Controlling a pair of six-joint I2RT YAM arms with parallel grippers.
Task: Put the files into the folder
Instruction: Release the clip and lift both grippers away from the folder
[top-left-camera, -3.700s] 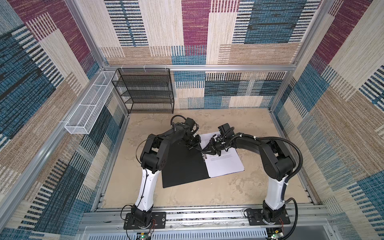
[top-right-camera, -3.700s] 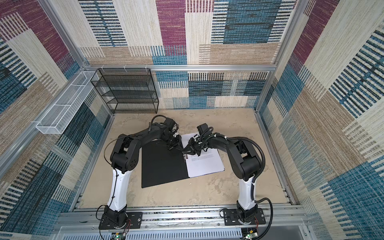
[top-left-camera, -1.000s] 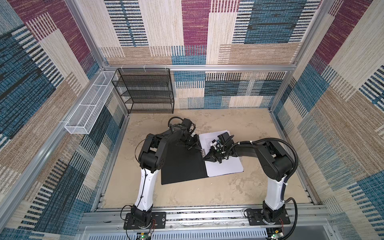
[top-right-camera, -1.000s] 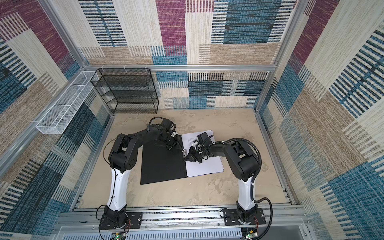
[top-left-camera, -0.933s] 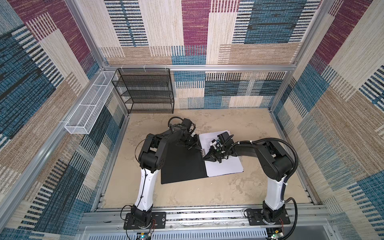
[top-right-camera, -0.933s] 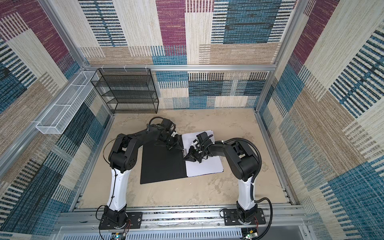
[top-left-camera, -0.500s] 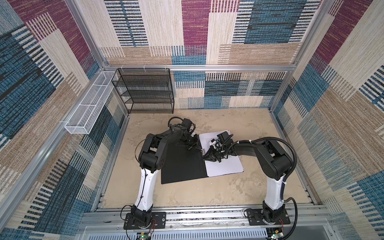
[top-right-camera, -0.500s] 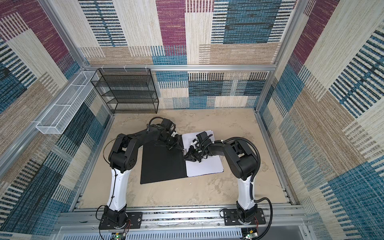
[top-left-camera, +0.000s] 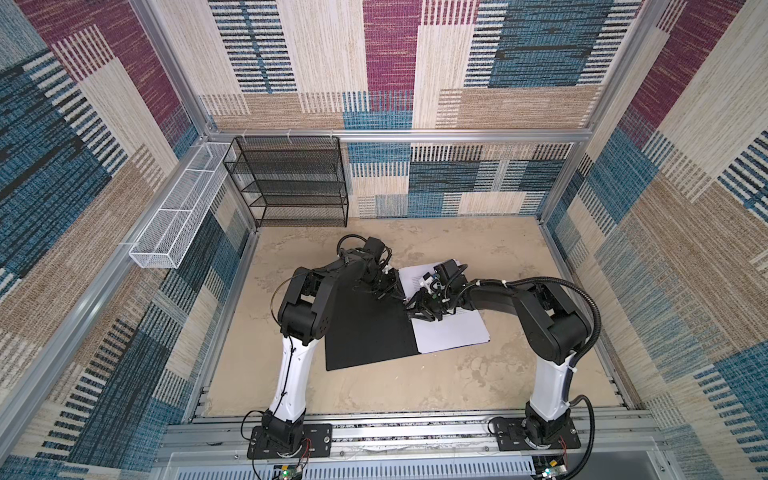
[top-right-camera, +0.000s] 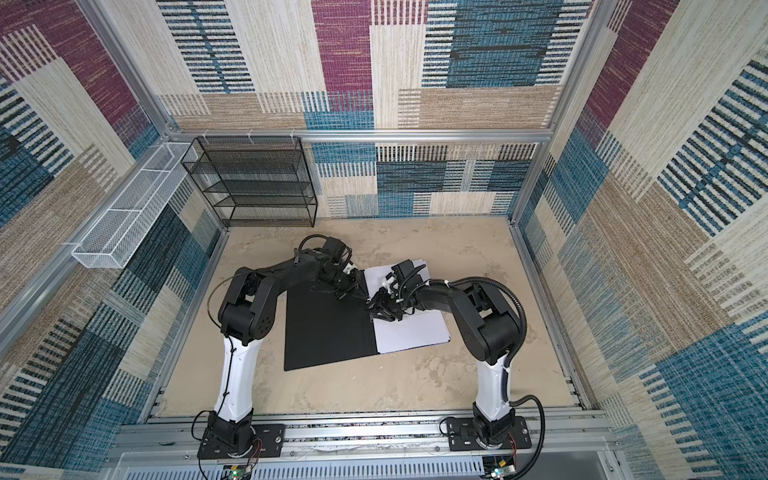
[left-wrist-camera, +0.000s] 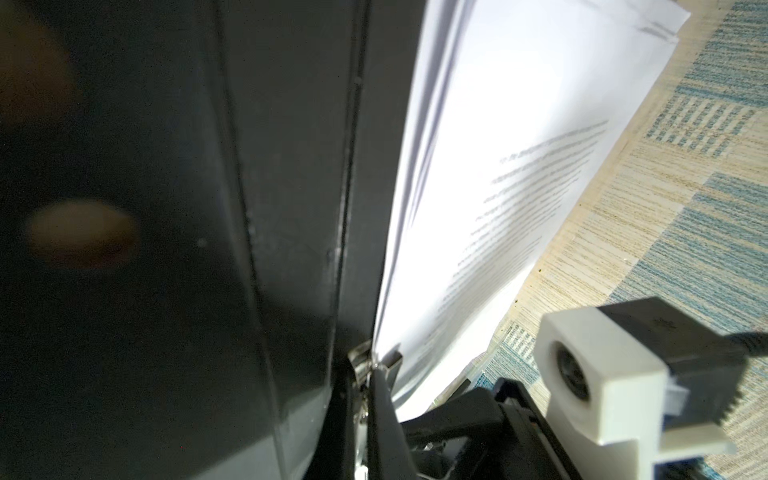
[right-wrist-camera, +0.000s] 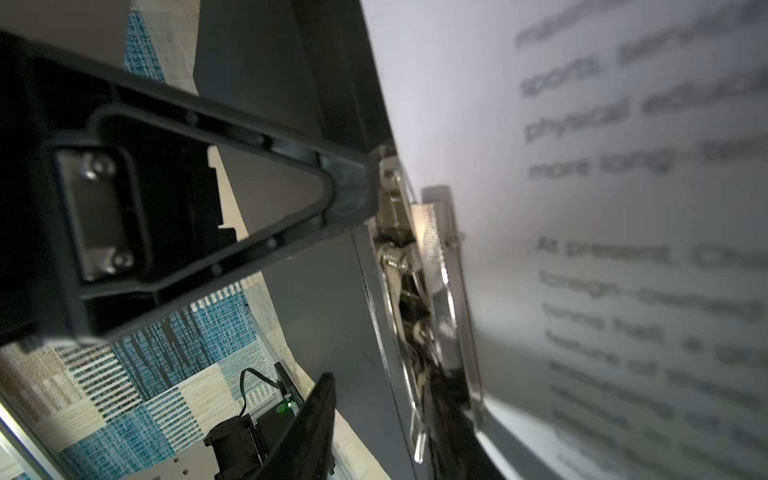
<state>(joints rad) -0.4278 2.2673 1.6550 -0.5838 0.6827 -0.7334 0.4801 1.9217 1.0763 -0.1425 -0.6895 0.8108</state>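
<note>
The folder (top-left-camera: 365, 332) (top-right-camera: 328, 332) lies open on the table, black inside up. The files (top-left-camera: 453, 332) (top-right-camera: 415, 332), white printed sheets, are stacked on its right half. In the right wrist view the metal spine clip (right-wrist-camera: 436, 257) rests on the edge of the top sheet (right-wrist-camera: 582, 124). My left gripper (top-left-camera: 395, 294) (top-right-camera: 360, 296) (left-wrist-camera: 370, 374) is shut, its tip against the far end of the clip (left-wrist-camera: 365, 357). Beside it my right gripper (top-left-camera: 417, 314) (top-right-camera: 379, 314) (right-wrist-camera: 382, 399) is open at the clip, one finger (right-wrist-camera: 307, 428) over the black cover (right-wrist-camera: 324, 311).
A black wire-mesh shelf rack (top-left-camera: 291, 183) stands at the back left against the wall. A white wire basket (top-left-camera: 178, 216) hangs on the left wall. Bare beige table (top-left-camera: 374, 390) stretches in front of the folder, and metal frame rails edge the cell.
My right gripper's jaws have opened at the clip over the last second. The left gripper has stayed shut in place. Folder and sheets have shifted slightly.
</note>
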